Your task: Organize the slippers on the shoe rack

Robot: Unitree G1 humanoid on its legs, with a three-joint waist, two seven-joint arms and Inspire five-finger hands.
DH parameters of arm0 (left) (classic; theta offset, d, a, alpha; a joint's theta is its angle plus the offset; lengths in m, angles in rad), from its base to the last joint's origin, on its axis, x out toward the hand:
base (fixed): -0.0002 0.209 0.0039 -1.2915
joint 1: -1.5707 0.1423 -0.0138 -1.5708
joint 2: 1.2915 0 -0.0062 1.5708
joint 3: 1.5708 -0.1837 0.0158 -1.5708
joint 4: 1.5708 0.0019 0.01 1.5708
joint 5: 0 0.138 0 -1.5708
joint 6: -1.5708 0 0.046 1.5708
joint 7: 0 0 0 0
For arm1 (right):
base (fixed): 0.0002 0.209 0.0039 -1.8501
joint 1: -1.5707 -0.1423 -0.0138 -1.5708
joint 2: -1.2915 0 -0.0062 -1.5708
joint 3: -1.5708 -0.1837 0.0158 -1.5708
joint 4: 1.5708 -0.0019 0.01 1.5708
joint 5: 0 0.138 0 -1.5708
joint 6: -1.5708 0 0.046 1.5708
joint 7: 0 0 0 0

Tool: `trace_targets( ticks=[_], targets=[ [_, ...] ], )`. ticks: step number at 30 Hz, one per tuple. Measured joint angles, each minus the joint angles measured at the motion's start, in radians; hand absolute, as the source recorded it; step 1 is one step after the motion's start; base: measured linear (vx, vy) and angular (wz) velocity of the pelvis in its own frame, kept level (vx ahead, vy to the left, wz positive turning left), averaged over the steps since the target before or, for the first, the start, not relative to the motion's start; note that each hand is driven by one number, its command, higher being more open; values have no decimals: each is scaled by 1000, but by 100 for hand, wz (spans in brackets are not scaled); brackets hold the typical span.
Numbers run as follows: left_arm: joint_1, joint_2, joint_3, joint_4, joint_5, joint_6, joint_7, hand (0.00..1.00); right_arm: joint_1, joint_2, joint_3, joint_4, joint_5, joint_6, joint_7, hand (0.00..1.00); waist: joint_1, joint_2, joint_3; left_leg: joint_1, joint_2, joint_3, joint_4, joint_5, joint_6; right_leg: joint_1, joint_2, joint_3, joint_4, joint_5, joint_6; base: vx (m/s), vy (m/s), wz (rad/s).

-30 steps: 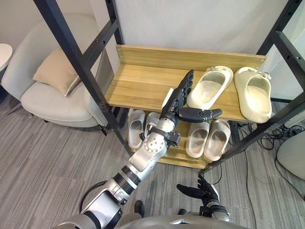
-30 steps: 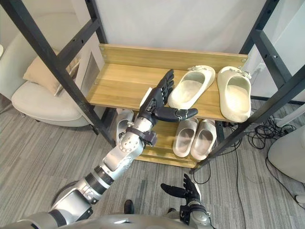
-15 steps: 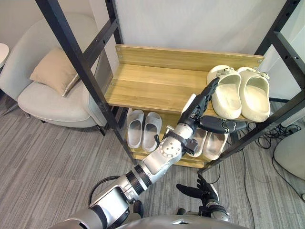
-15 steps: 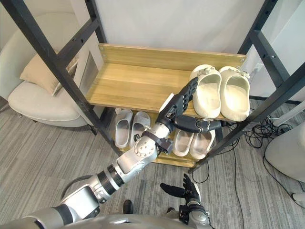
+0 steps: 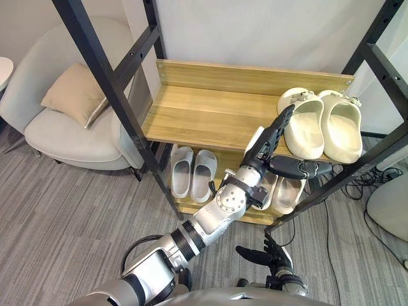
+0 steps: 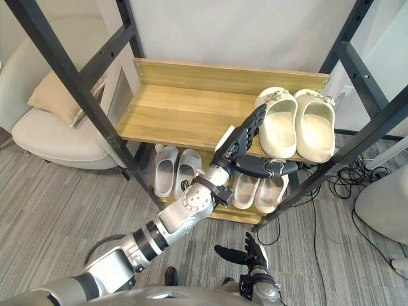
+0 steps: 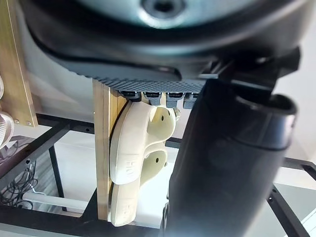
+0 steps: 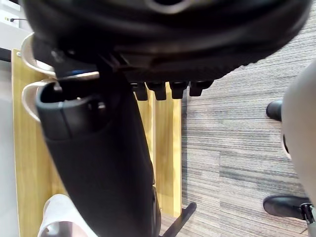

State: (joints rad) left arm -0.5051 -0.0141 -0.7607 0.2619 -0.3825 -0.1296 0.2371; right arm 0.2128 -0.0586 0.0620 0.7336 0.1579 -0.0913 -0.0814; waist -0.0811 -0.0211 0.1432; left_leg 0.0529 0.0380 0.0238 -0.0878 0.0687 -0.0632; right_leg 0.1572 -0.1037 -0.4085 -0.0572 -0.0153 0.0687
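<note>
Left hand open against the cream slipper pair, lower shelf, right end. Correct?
Wrong shelf: the cream slipper pair sits on the upper shelf, right end, with the left hand open against it. The left eye view shows it.

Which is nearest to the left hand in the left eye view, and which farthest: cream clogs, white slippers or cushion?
1. Cream clogs, on the shelf, right, against the left hand.
2. White slippers, under the shelf, left.
3. Cushion, on the armchair, far left.

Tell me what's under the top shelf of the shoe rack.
White slippers sit on the lower shelf; a beige pair beside them is partly hidden by the left hand.
</note>
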Motion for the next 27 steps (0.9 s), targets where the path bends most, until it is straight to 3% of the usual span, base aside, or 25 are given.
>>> trace_targets(
  ticks=[5,12,15,21,27],
  targets=[
    [4,23,66,-8,2,6,-41,100,-6,1,-1,7,0,0,4,100,-4,2,-1,0,2,1,0,0,0,0,2,1,-2,0,0,0,0,0],
    [89,92,154,-156,-3,31,-57,100,-18,-7,-2,28,-1,2,12,100,0,9,-3,-7,7,-4,0,0,0,-4,0,1,-3,0,0,0,0,0],
    [99,104,159,-224,-19,31,-58,100,-10,-12,-1,28,-1,2,18,100,20,12,-5,-7,6,-8,1,0,0,-4,-2,-1,0,-1,0,0,0,4],
    [151,106,156,-399,-68,29,-102,100,-3,-18,-1,27,-1,2,33,100,27,24,-18,-7,-3,-24,0,1,1,-1,-3,-12,12,-9,3,-3,0,6],
    [227,108,141,-467,-149,28,-139,100,8,-29,4,30,-2,2,35,100,42,38,-40,-6,-2,-53,0,3,4,-2,-6,-40,50,-36,2,-8,-12,14]
  ],
)
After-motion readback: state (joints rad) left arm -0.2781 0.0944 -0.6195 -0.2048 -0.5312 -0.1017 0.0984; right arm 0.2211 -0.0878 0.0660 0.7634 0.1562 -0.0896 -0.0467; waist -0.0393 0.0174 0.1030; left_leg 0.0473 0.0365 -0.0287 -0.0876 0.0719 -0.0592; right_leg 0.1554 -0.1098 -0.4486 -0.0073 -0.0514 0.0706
